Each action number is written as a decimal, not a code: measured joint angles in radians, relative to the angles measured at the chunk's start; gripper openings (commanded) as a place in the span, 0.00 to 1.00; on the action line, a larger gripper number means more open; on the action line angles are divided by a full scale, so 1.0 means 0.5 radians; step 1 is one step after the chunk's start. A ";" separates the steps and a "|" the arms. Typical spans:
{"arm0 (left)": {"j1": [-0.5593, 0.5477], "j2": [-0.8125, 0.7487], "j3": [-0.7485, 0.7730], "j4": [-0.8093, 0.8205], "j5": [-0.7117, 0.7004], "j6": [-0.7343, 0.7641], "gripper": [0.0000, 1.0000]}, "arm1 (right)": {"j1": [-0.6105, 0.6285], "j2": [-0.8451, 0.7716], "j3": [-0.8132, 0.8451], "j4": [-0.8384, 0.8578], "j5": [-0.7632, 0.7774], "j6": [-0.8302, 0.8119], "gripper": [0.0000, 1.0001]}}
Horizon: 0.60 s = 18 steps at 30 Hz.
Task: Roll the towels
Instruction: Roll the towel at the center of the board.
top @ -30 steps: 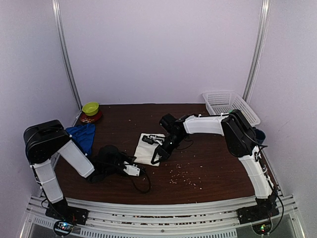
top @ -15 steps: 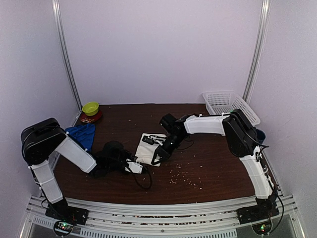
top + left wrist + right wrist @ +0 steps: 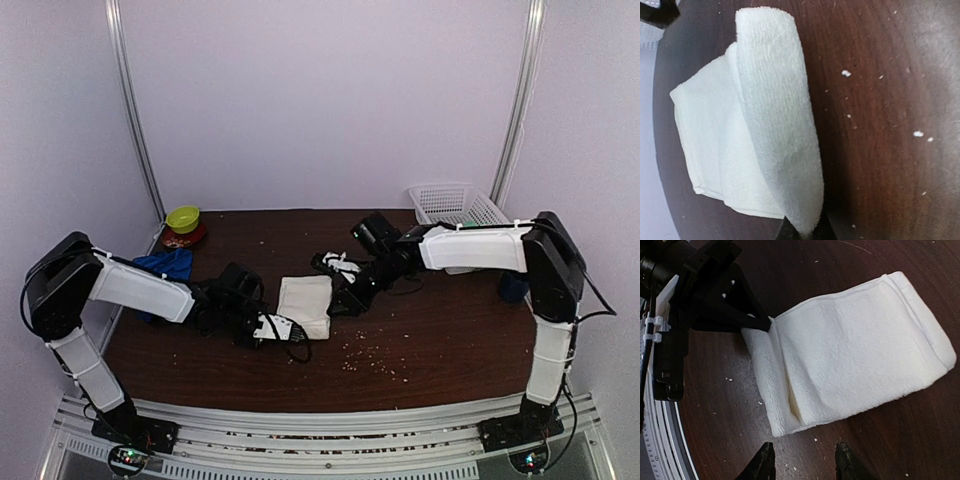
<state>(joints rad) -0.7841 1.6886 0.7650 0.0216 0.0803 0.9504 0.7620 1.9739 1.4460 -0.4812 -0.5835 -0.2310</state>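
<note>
The cream-white towel (image 3: 306,304) lies mid-table, folded, with one long edge turned over into a loose roll (image 3: 775,115). My left gripper (image 3: 290,326) comes in from the left and is shut on the near end of that rolled edge (image 3: 805,231). In the right wrist view its black fingers (image 3: 754,321) pinch the towel's corner (image 3: 850,355). My right gripper (image 3: 805,464) stands open just off the towel's right side (image 3: 344,296), with bare table between its fingers. The blue towel (image 3: 166,264) lies at the far left, partly hidden behind my left arm.
A white mesh basket (image 3: 456,206) stands at the back right. A green bowl (image 3: 183,217) on a red dish sits at the back left. A dark cup (image 3: 512,286) is beside the right arm. Crumbs (image 3: 368,358) are scattered in front of the towel.
My right gripper has opened, let go of the white towel and drawn back to the right. My left arm has shut on the towel's near edge.
</note>
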 measured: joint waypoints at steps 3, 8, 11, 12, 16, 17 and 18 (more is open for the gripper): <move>0.030 0.010 0.100 -0.224 0.168 -0.082 0.00 | 0.048 -0.242 -0.275 0.210 0.220 0.008 0.47; 0.145 0.050 0.230 -0.504 0.465 -0.173 0.00 | 0.304 -0.478 -0.671 0.536 0.684 -0.053 0.48; 0.202 0.097 0.306 -0.636 0.605 -0.199 0.00 | 0.476 -0.542 -0.839 0.723 0.905 -0.126 0.48; 0.212 0.114 0.328 -0.672 0.636 -0.208 0.00 | 0.522 -0.568 -0.900 0.792 0.967 -0.158 0.49; 0.220 0.183 0.410 -0.754 0.702 -0.230 0.00 | 0.664 -0.742 -1.215 1.114 1.196 -0.326 0.54; 0.220 0.193 0.427 -0.775 0.708 -0.236 0.00 | 0.685 -0.786 -1.296 1.212 1.243 -0.374 0.55; 0.220 0.201 0.443 -0.794 0.710 -0.241 0.00 | 0.704 -0.816 -1.354 1.285 1.279 -0.414 0.56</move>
<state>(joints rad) -0.6743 1.7889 0.9867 -0.3756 0.4355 0.8299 1.1141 1.5658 0.7689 0.1612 0.0563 -0.4377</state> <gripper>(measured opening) 0.039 0.533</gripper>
